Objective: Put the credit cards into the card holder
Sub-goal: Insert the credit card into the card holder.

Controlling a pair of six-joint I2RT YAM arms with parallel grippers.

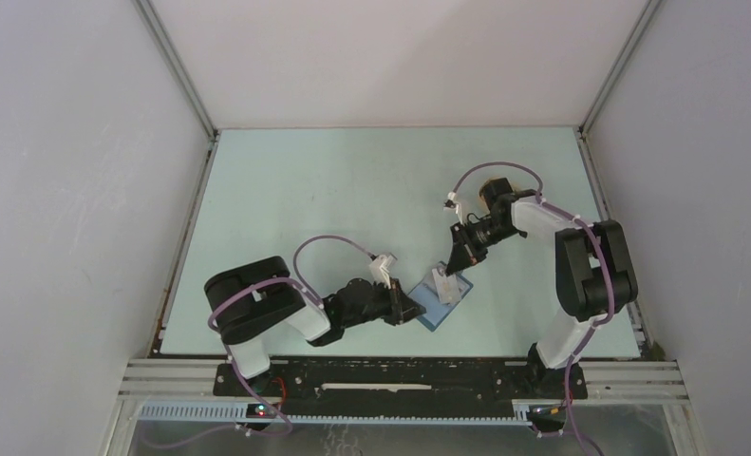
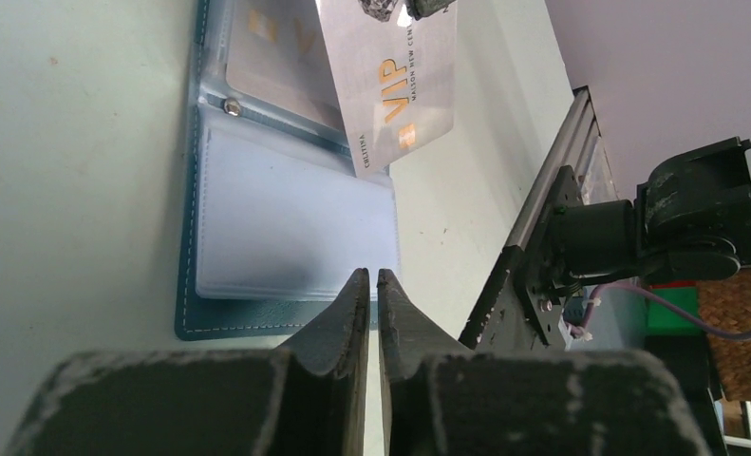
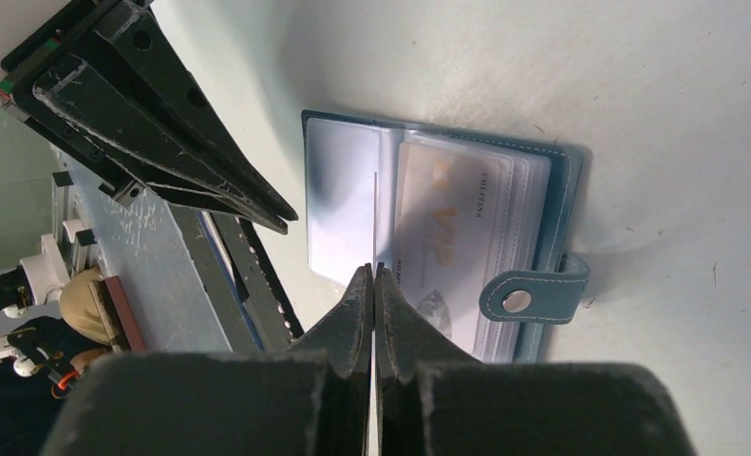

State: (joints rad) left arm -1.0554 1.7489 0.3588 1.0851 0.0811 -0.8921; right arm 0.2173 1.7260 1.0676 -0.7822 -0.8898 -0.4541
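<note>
Card holder (image 1: 438, 310): lies open and flat on the tabletop (image 1: 352, 190), lower centre of the overhead view, between the two grippers. Its snap tab (image 3: 533, 290) is at its right edge in the right wrist view.
Left gripper (image 2: 372, 285): jaws stand almost together, with only a thin slit between them. The tips are at the holder's near edge, bottom centre of the left wrist view; contact unclear.
Right gripper (image 3: 372, 277): jaws closed on a credit card (image 2: 390, 85).
Held credit card: tilted, its lower corner at the holder's middle fold.
Second credit card (image 3: 447, 228): inside a clear pocket on the tab side.
</note>
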